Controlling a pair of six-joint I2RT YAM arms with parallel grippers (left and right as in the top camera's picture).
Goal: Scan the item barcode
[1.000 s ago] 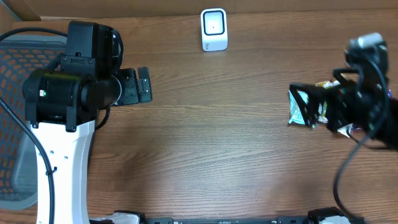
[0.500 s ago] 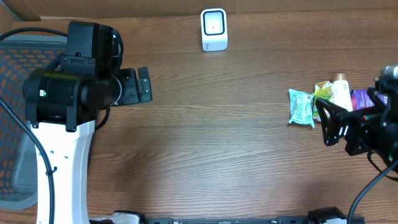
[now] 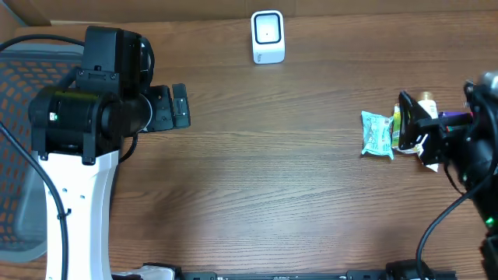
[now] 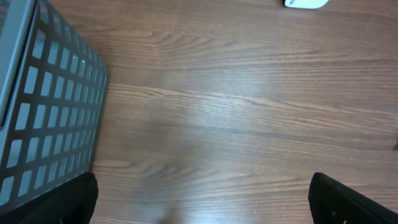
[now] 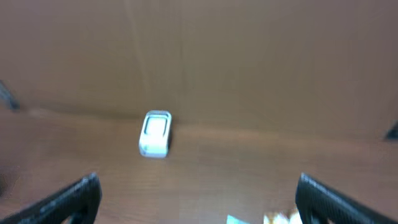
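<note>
At the table's (image 3: 272, 179) right edge lies a small pile of items, with a teal packet (image 3: 378, 134) at its left side and a bottle (image 3: 426, 103) just behind. The right gripper (image 3: 412, 128) hangs over the pile with its fingers spread wide, and hides part of it from overhead. It touches nothing. The white scanner (image 3: 268, 36) stands at the far edge, well apart from the pile, with bare wood between. The left gripper (image 3: 177, 106), likewise spread wide, sits at the left beside a grey mesh basket (image 4: 43, 118). A second ago the right gripper covered the packet. Now it stands just right of it. The packet lies where it was, and the left arm is unchanged.
</note>
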